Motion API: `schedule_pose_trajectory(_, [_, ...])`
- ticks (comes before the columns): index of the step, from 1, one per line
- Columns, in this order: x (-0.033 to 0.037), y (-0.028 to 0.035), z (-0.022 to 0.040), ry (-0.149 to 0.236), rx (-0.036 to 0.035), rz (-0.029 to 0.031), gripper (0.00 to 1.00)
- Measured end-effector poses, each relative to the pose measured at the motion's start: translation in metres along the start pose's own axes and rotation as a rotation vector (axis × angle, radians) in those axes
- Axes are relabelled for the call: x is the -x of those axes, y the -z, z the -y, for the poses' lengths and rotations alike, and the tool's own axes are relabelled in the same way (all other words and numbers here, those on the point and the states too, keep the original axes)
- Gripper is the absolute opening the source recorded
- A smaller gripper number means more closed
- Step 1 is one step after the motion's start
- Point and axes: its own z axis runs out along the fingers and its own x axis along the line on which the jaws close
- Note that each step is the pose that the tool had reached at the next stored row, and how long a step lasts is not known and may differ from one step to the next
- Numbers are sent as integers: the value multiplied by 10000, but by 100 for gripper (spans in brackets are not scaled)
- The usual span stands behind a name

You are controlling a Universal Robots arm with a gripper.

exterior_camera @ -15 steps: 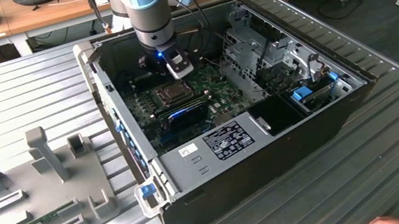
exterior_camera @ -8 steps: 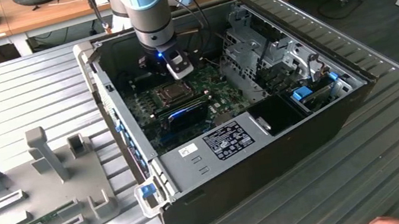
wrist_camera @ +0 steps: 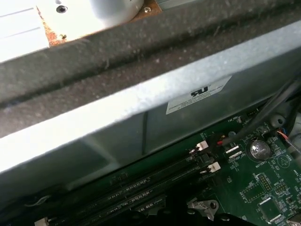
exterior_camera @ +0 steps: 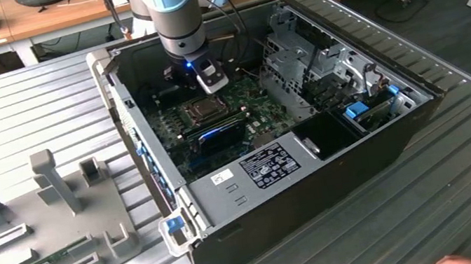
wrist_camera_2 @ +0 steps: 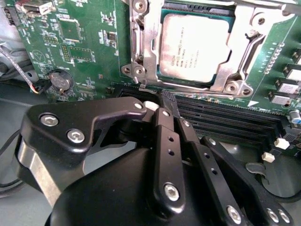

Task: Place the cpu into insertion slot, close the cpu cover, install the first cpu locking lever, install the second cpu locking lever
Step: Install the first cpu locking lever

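One cpu [wrist_camera_2: 194, 46] seated in insertion slot [wrist_camera_2: 155, 70], cpu cover [wrist_camera_2: 146, 52] down; gripper [wrist_camera_2: 164, 110] closed, empty, at slot's edge. Lever needs firm, straight press.

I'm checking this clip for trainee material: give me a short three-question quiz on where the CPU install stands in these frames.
1. True or false: the cpu already sits in the insertion slot.
2. Multiple choice: in the second wrist view, the cpu cover is A) standing open, B) lying down around the chip, C) off the board.
3. Short answer: what round silver part sits on the green circuit board beside the socket?

Key
1. True.
2. B.
3. The coin cell battery.

The gripper hovers just off the socket's edge, over the black memory slots.
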Motion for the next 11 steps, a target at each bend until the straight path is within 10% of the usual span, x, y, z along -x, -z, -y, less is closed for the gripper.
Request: schedule_pose_trajectory(11, [8,60,-25,-20,-19,15,11])
